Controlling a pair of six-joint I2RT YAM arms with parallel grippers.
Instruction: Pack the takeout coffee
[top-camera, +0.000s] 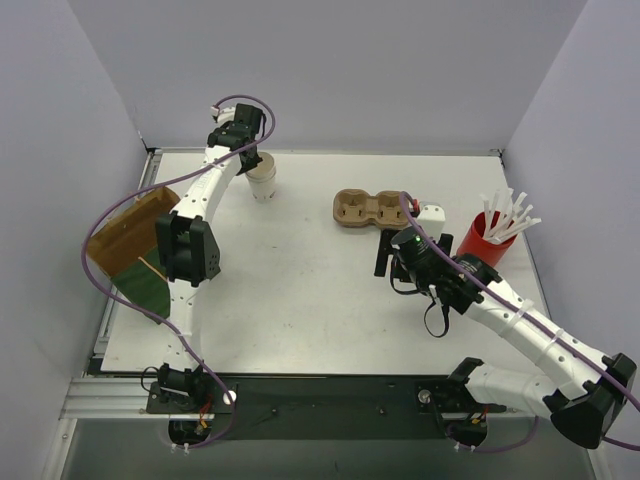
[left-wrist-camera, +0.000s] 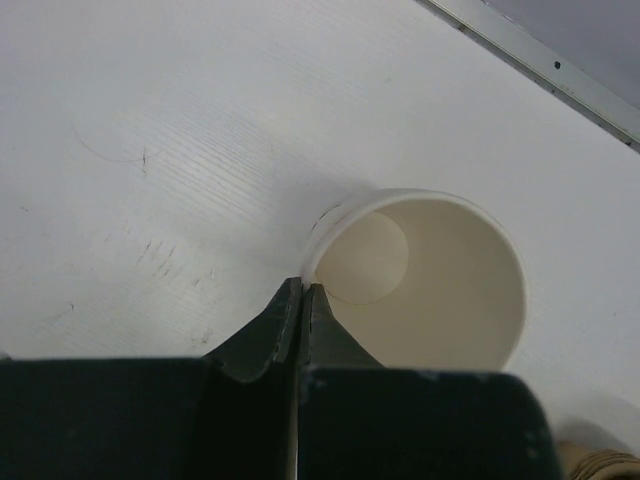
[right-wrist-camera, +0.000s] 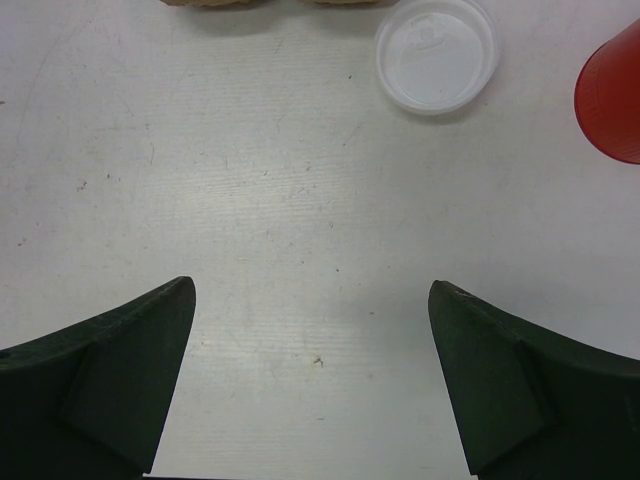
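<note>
— Where's the paper cup (top-camera: 262, 178)?
— Upright at the bench's (top-camera: 300, 300) far left, uncovered (beige inside showing). The left claw (left-wrist-camera: 301, 288) is clenched on its rim.
— The right claw (right-wrist-camera: 310, 288)?
— Released, jaws wide, above the bench near the lid (right-wrist-camera: 436, 52).

left arm (top-camera: 203, 195): stretched to the far left, elbow raised | left gripper (left-wrist-camera: 303, 288): pointing down, jaws pinched together on the cup (left-wrist-camera: 455, 290) rim | right arm (top-camera: 520, 318): bent low, forearm angled inward | right gripper (right-wrist-camera: 310, 292): tilted down, jaws spread wide, holding nothing
</note>
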